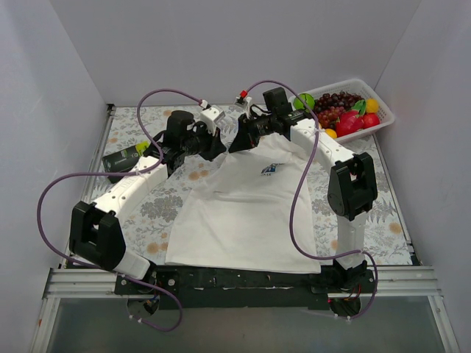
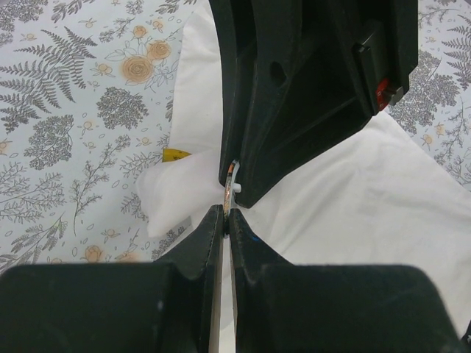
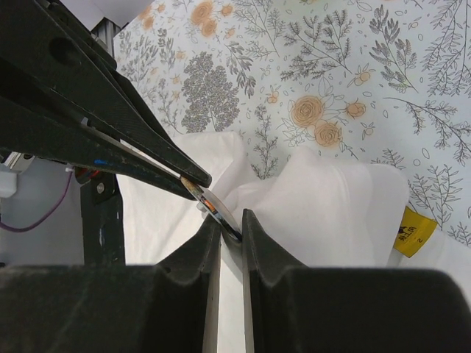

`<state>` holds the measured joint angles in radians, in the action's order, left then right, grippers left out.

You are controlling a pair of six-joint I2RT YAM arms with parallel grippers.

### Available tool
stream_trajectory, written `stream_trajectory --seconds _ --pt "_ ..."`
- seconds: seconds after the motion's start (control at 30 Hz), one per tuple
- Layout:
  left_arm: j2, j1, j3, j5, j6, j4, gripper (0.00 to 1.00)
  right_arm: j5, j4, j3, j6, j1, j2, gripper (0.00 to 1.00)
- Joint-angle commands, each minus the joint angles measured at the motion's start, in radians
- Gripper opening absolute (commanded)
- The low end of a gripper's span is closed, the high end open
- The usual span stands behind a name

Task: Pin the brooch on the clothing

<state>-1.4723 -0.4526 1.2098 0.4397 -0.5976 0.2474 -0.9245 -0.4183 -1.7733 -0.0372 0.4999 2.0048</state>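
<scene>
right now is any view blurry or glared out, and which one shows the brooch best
Right wrist: sharpest, the brooch shows clearly at the tips of the right claw. Left wrist: brooch only edge-on, left claw a dark soft-edged mass. Top view: even soft light, no glare on the shirt, brooch too small to make out.

Floral-patterned table (image 1: 386, 220): a white shirt (image 1: 235, 213) lies spread across its centre, a fruit basket (image 1: 383, 116) at two o'clock, a dark packet (image 1: 120, 159) at ten o'clock.
</scene>
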Motion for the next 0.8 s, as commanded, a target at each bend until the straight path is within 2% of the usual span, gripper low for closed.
stream_trajectory --seconds 0.0,0.13,0.3,0.5,0.77 --pt "0.024 -0.097 0.066 0.205 -0.028 -0.033 0.00 0.147 0.101 -0.046 -0.017 0.031 0.025 0.01" --pt "0.038 -0.101 0.050 0.200 -0.031 -0.031 0.00 0.182 0.130 -0.029 0.029 0.028 0.019 0.01" --pt "0.069 -0.100 -0.013 0.179 -0.047 -0.042 0.00 0.191 0.263 0.072 0.124 0.014 -0.017 0.01" --pt "0.127 -0.100 -0.128 0.119 -0.116 -0.137 0.00 0.208 0.461 0.210 0.233 -0.003 -0.096 0.01" --pt "0.171 -0.100 -0.210 0.030 -0.168 -0.212 0.00 0.194 0.564 0.296 0.296 -0.014 -0.144 0.01"
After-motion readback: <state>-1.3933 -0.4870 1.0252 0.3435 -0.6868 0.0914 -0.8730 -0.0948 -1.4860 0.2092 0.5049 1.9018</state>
